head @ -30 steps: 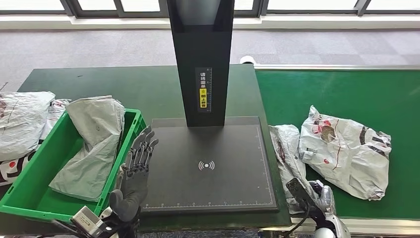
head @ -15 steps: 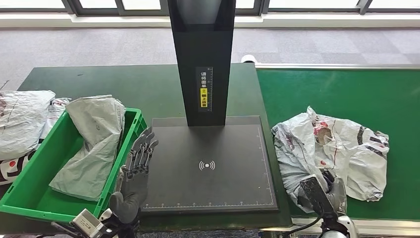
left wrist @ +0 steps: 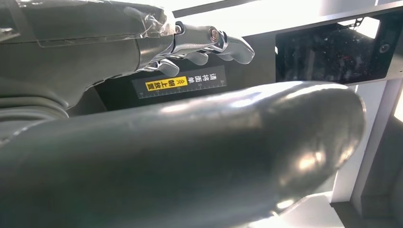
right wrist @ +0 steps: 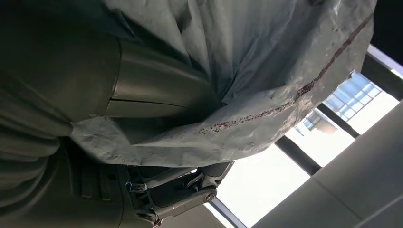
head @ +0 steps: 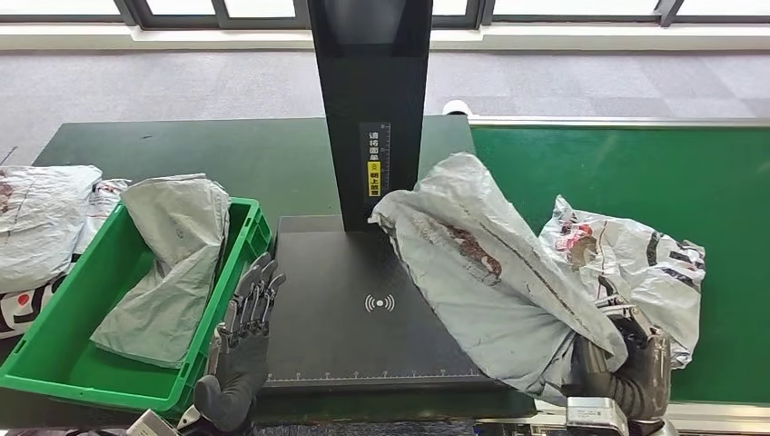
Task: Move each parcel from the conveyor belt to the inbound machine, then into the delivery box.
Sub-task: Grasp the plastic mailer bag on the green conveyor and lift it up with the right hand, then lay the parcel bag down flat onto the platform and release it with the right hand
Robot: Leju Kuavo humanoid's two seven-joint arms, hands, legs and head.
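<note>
Parcel (head: 490,272) gripped by right hand (head: 636,368) hides its fingers; left hand (head: 243,322) spread.

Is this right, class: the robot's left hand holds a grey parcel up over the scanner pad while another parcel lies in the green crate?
Not quite. The head view shows the right hand gripping the grey parcel over the scanner pad; the left hand holds nothing. Another parcel does lie in the green crate.
</note>
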